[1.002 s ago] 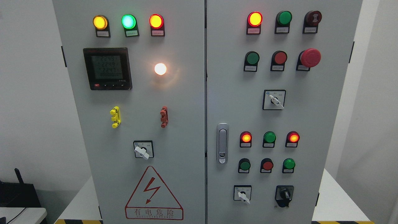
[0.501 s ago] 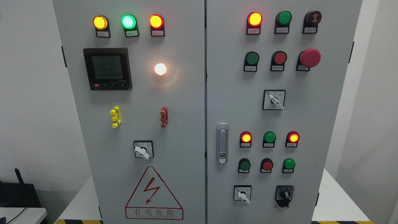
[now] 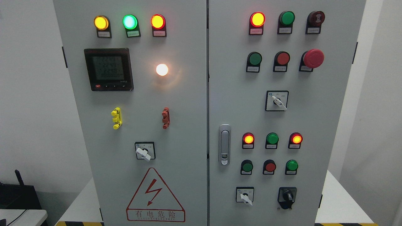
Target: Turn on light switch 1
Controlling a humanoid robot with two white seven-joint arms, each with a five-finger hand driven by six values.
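Neither hand is showing in frame, so finger state can't be told. Likely target, rotary switch [image 3: 144, 151], is sitting lower centre-left, knob [image 3: 143, 154] slanting down-right.

Bright even light, sharp focus, white lamp [image 3: 162, 69] glaring onto cabinet door [image 3: 185, 103]

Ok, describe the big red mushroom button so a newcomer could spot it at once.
Start at the right cabinet door. In its second row of controls, the red mushroom button is the rightmost, beside a flat red button. It alone has a wide domed cap standing out from the panel.
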